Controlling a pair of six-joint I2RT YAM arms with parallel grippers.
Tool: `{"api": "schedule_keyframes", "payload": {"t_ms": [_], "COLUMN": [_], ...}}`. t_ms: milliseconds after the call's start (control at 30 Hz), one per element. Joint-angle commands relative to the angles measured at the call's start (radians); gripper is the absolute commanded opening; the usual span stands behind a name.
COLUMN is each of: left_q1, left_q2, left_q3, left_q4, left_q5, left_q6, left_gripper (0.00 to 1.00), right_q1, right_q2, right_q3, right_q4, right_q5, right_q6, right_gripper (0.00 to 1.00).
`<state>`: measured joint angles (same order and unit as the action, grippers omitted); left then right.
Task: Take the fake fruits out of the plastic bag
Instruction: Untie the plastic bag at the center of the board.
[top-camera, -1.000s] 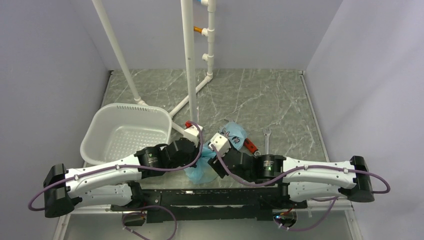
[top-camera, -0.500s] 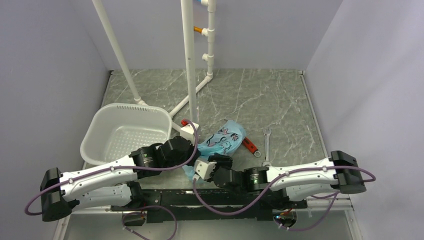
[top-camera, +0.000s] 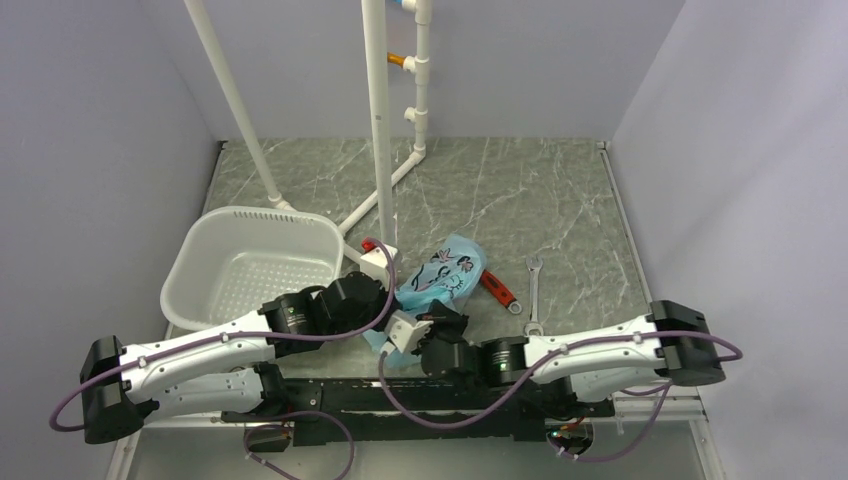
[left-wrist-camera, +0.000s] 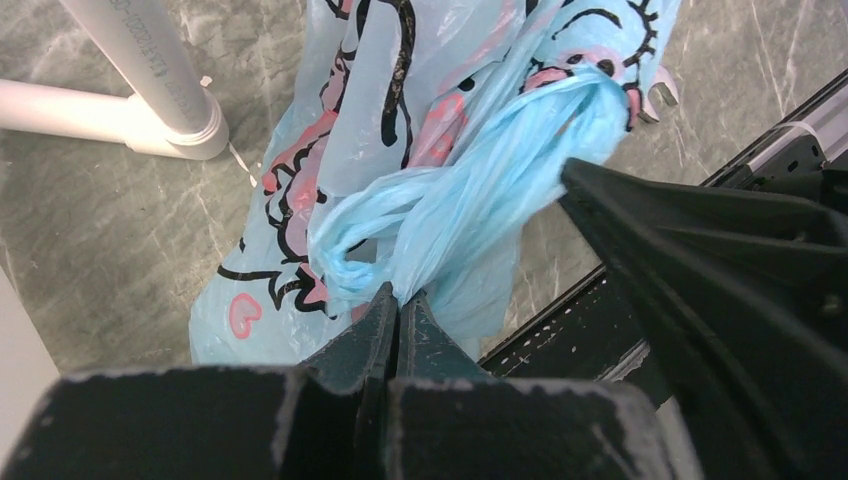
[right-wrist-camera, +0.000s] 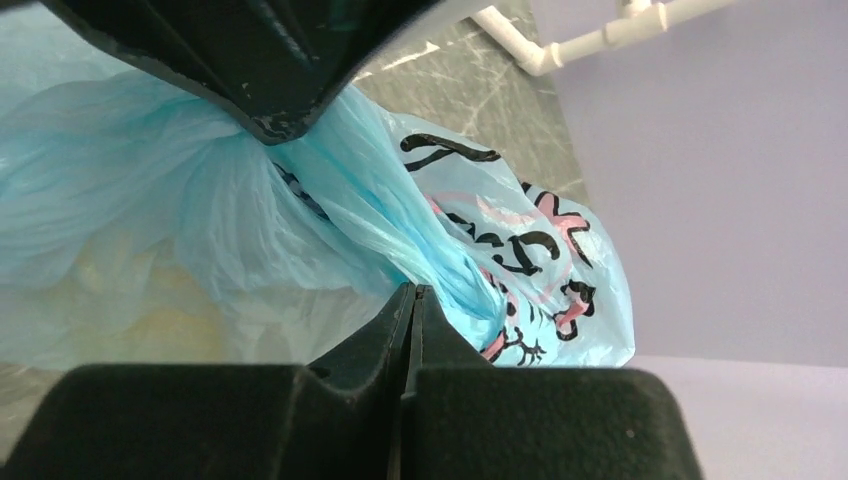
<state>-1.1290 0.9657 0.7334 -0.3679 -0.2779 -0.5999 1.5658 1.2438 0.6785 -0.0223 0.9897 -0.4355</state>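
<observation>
Top view: the light-blue plastic bag (top-camera: 447, 270) lies on the marbled table (top-camera: 560, 200) at frame centre. Its long axis runs from lower left, at both grippers, to upper right, and the printed end is near the red-handled adjustable wrench (top-camera: 497, 289). The left gripper (left-wrist-camera: 393, 300) is clamped on the bag's twisted loop handle (left-wrist-camera: 470, 190). The right gripper (right-wrist-camera: 412, 293) is likewise clamped on gathered film. In the right wrist view, a pale yellow form (right-wrist-camera: 150, 310) shows through the film at lower left.
</observation>
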Motion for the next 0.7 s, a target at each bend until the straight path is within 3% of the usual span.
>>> {"api": "schedule_keyframes", "payload": {"t_ms": [0, 167, 300, 400, 533, 567, 667], "left_q1": [0.005, 0.007, 0.009, 0.008, 0.009, 0.008, 0.009], "left_q2": [-0.024, -0.041, -0.027, -0.016, -0.007, -0.009, -0.023], "left_q3": [-0.013, -0.041, -0.04, -0.036, -0.025, -0.023, -0.029], "left_q4": [0.001, 0.007, 0.004, 0.002, 0.0, 0.001, 0.0], "left_q5": [-0.025, -0.046, -0.042, -0.042, -0.045, -0.044, -0.039], "left_q6": [-0.022, -0.039, -0.045, -0.047, -0.049, -0.049, -0.045], "left_gripper": [0.0, 0.0, 0.0, 0.0, 0.0, 0.0, 0.0], "right_q1": [0.001, -0.047, -0.146, -0.243, -0.279, -0.279, -0.298], "right_q2": [-0.18, -0.502, -0.651, -0.672, -0.555, -0.519, -0.42], "right_q3": [0.019, -0.102, -0.176, -0.164, -0.046, -0.013, 0.089], "right_q4": [-0.134, 0.028, 0.107, 0.042, -0.423, -0.571, -0.966], "right_q5": [-0.17, -0.512, -0.49, -0.31, -0.022, 0.039, 0.141], "right_q6": [0.158, 0.316, 0.536, 0.89, 1.446, 1.658, 2.043], "right_gripper": [0.0, 0.0, 0.0, 0.0, 0.0, 0.0, 0.0]}}
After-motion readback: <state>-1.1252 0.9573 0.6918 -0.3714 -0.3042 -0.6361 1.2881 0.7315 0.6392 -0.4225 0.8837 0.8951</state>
